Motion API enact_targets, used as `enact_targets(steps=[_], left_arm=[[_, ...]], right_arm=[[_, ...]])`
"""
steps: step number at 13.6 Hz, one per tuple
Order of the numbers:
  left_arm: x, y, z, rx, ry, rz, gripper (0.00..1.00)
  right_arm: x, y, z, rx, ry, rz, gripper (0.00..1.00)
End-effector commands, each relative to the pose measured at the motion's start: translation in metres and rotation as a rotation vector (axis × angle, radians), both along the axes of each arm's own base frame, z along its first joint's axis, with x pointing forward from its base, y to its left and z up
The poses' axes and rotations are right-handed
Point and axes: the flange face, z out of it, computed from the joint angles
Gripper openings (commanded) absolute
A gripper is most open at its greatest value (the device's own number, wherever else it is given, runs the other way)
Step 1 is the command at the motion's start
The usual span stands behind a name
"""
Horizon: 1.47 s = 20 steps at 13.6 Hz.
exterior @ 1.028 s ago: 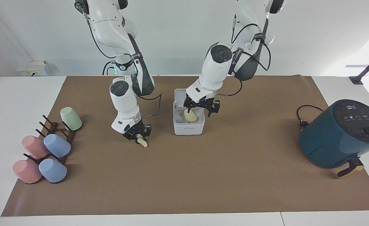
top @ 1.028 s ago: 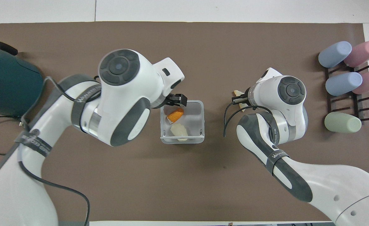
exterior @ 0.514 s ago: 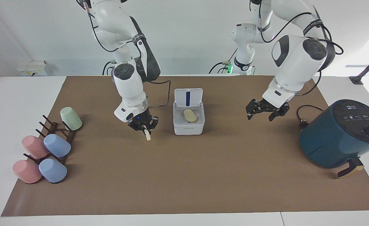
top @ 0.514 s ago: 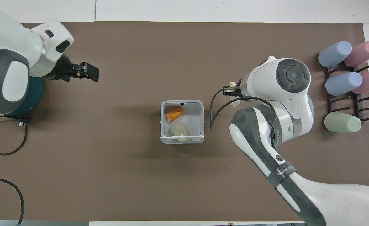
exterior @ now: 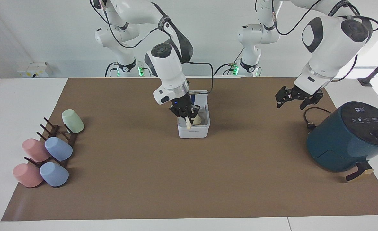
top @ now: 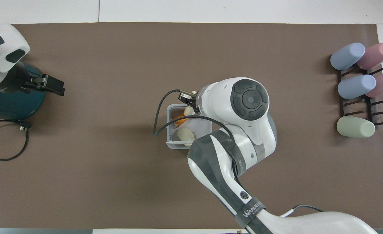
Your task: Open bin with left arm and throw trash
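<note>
The right gripper (exterior: pixel 188 116) has swung over the open small white square bin (exterior: pixel 193 130), still pinching the cream triangular wedge (exterior: pixel 188 123); drop looks imminent. The left gripper (exterior: pixel 296 98), fingers spread and empty, has withdrawn well away from the bin.

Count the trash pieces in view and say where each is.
3: an orange chunk and a pale lump in the open bin; a cream wedge in the right pincer over it.

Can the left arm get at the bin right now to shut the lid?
Probably not cleanly: the right gripper, holding the cream wedge, hangs over the open bin, while the left gripper waits by the air fryer.
</note>
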Motion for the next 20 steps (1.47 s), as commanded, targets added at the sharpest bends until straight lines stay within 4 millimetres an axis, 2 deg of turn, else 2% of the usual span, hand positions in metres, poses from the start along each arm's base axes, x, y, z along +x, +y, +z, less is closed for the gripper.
enact_targets(steps=[1,3,4,5,6,8,10,13,15,19,20], left_arm=[[-0.036,0.008,0.026,0.044,0.027,-0.032,1.0],[-0.055,0.019,0.019,0.051,0.053,-0.012,1.0],[-0.054,0.019,0.017,0.05,0.046,-0.008,1.0],[-0.047,0.019,0.018,0.04,0.013,0.002,1.0],[-0.043,0.015,0.025,0.03,-0.02,0.002,1.0],[-0.034,0.011,0.032,0.017,-0.029,0.013,1.0],[-0.036,0.007,0.031,0.017,-0.02,0.009,1.0],[-0.04,-0.001,0.03,0.027,-0.006,-0.008,1.0],[-0.04,0.001,0.029,0.028,-0.005,0.024,1.0],[-0.038,0.003,0.03,0.027,-0.014,0.035,1.0],[-0.038,0.003,0.03,0.027,-0.014,0.039,1.0]], right_arm=[[-0.014,0.006,-0.015,0.027,0.016,-0.06,0.0],[-0.026,0.022,-0.024,0.02,0.029,-0.032,0.0],[-0.027,0.021,-0.026,0.013,0.037,-0.028,0.0],[-0.027,0.021,-0.026,0.009,0.044,-0.026,0.26],[-0.028,0.022,-0.025,0.009,0.043,-0.024,0.99],[-0.027,0.022,-0.019,-0.02,0.065,0.0,1.0],[-0.024,0.019,-0.006,-0.051,0.08,0.019,1.0],[-0.02,0.002,0.019,-0.149,0.09,0.101,1.0],[-0.009,-0.03,0.039,-0.187,0.063,0.162,1.0],[0.029,-0.125,0.06,-0.218,0.025,0.255,1.0],[0.033,-0.143,0.067,-0.22,0.014,0.262,1.0]])
